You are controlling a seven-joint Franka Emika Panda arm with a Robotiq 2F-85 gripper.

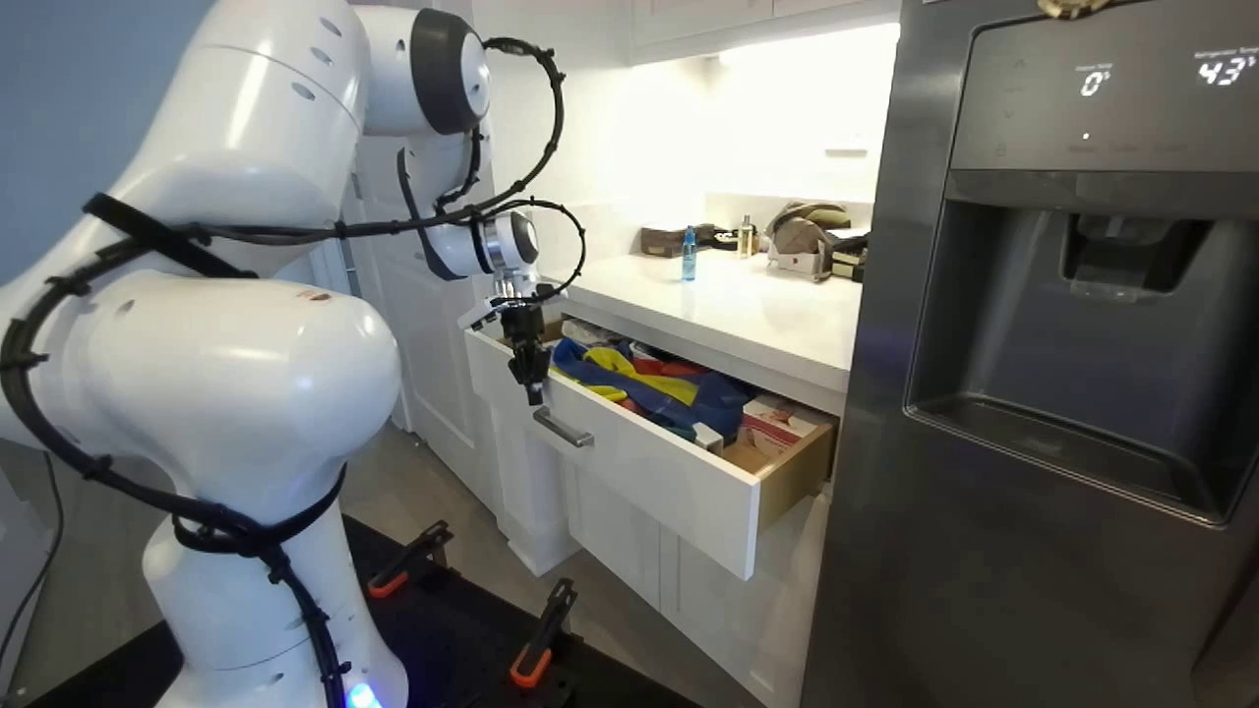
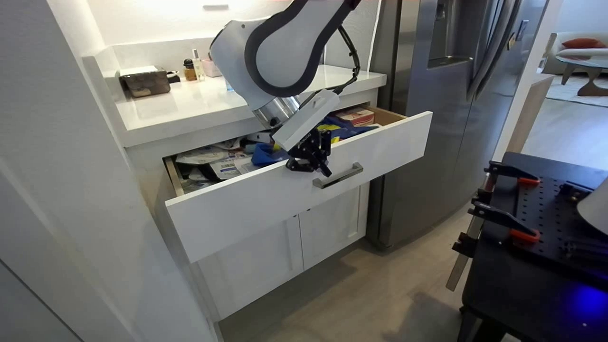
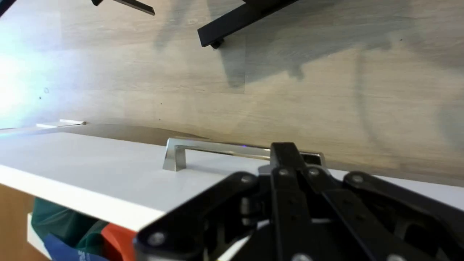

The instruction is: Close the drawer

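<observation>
The white drawer stands open in both exterior views (image 1: 659, 462) (image 2: 256, 204), with colourful items inside. Its front panel (image 3: 108, 170) crosses the wrist view. The metal bar handle (image 1: 563, 429) sits on the front and also shows in the wrist view (image 3: 221, 148). My black gripper (image 1: 534, 393) points down at the outer face of the drawer front, near one end of the handle. Its fingers are shut together with nothing seen between them, also in the wrist view (image 3: 286, 150). The fingertips cover part of the handle there; whether they touch it or the panel I cannot tell.
A white countertop (image 1: 708, 305) overhangs the drawer and holds a blue bottle (image 1: 689, 254) and other small things. A dark refrigerator (image 1: 984, 551) stands beside the cabinet. White cabinet doors (image 2: 332, 223) are below. A black table with clamps (image 2: 503, 218) stands opposite.
</observation>
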